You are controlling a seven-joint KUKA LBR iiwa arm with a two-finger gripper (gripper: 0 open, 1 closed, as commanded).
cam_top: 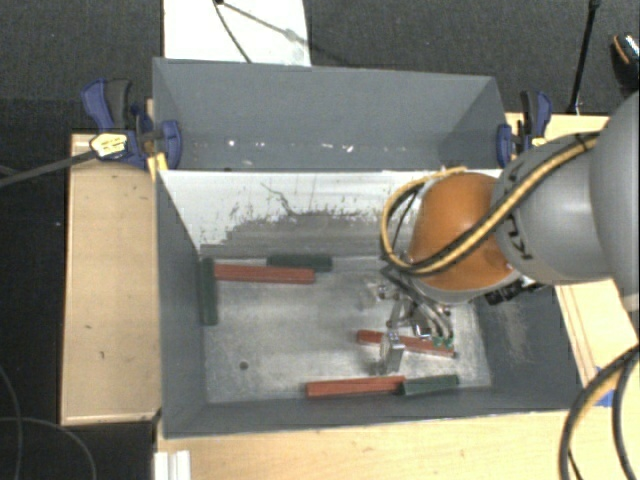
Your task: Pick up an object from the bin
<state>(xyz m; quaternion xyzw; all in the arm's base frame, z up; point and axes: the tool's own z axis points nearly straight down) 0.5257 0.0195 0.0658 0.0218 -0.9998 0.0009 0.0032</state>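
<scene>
Pincer (400, 343) low over a short red stick (372, 337) in the right front of the bin (300, 118); whether it is open or closed cannot be told. A longer red stick (355, 388) lies near, along the front wall.

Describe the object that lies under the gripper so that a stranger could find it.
Look into the grey bin, at the right part of its floor, where the gripper hangs. Under it lies a short red stick. The long red stick by the front wall and the other red stick at the back left both lie apart from the gripper.
</scene>
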